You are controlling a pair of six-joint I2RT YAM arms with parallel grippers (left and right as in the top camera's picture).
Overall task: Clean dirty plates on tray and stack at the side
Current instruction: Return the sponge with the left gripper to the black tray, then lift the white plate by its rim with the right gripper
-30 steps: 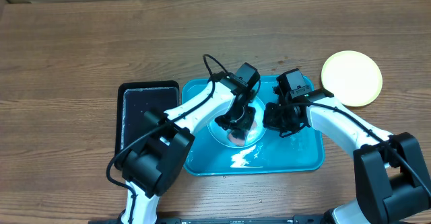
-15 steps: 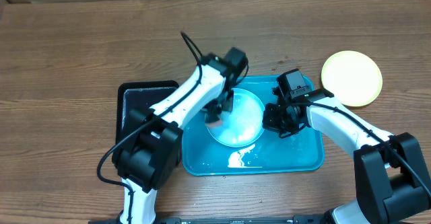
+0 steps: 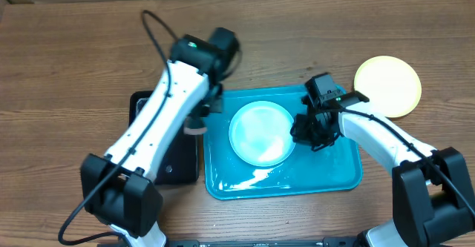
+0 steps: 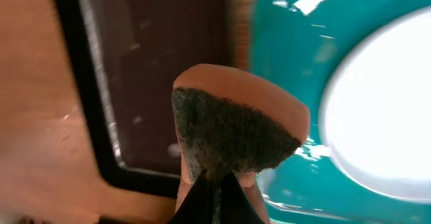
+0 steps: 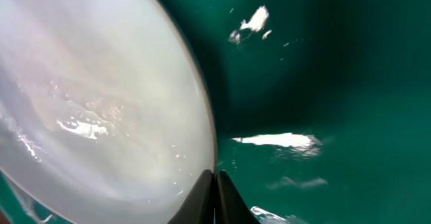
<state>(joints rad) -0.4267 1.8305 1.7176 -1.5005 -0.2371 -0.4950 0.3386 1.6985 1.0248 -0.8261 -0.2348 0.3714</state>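
Two plates show: a blue plate (image 3: 260, 133) lying in the teal tray (image 3: 334, 174), looking scrubbed clean, and a yellow-green plate (image 3: 387, 86) set aside on the tabletop at the far right. Right hand (image 3: 308, 132) pinches the blue plate's right rim, wrist angled down; lifting it over to the yellow-green one seems next. Left hand (image 4: 214, 187), reaching over the black tray (image 3: 148, 110), is clamped on a sponge (image 4: 236, 133).
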